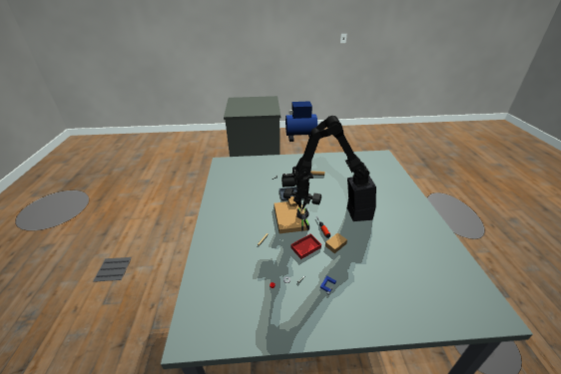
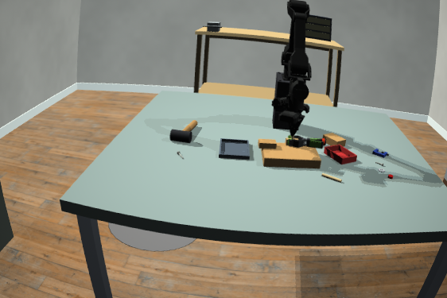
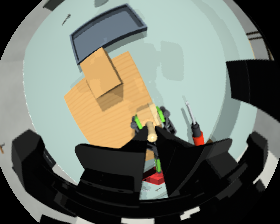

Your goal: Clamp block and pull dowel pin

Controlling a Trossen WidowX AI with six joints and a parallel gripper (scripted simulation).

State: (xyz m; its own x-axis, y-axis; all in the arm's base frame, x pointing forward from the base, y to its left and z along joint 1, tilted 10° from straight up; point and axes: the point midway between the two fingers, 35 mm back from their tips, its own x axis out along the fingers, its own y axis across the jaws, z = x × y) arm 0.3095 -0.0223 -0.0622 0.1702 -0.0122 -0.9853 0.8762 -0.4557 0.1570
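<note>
Pale wooden pin sits pinched in your claw, presumably for drawing out, while the green-tipped clamp straddles the small block, apparently bracing it, at the board's edge, twelve o'clock of the pin in the wrist view.

Screwdriver handle partly hidden in wrist view, exterior's dark cabinet cut off
</note>
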